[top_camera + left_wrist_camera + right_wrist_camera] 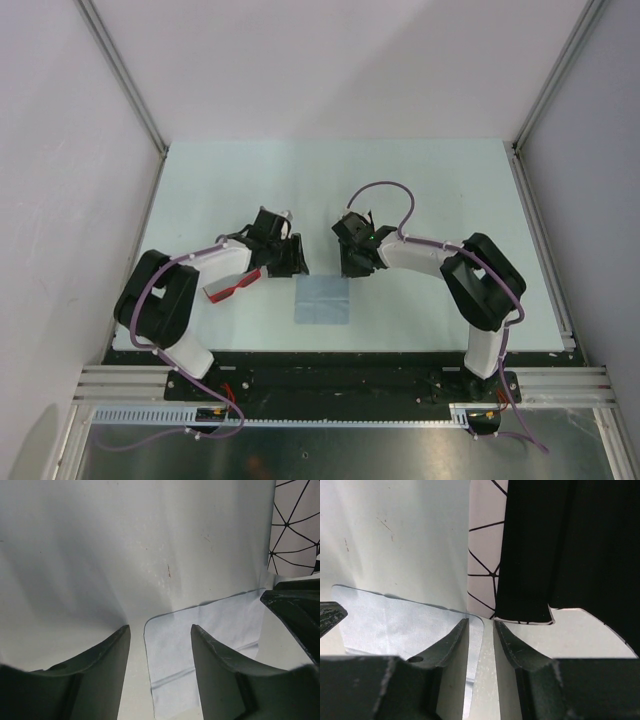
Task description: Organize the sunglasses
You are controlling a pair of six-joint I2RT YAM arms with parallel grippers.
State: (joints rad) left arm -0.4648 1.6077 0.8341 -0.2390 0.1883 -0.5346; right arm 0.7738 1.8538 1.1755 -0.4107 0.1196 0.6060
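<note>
While the left gripper (160, 628) is hanging with its fingers spread and nothing between them, it is sitting over a corner of the cloth (215, 630). The right gripper (481, 623) is showing only a thin gap, with its tips at the edge of the case (482, 565). Whether it is pinching that edge cannot be told.

The sunglasses (232, 288) are lying on the table (430, 180) just left of the cloth, partly under the left forearm. The cloth is probably about to be picked up by its corners. The right arm is best taking one far corner while the left is taking the other.

A black slab (560, 545) is filling the upper right of the right wrist view.
</note>
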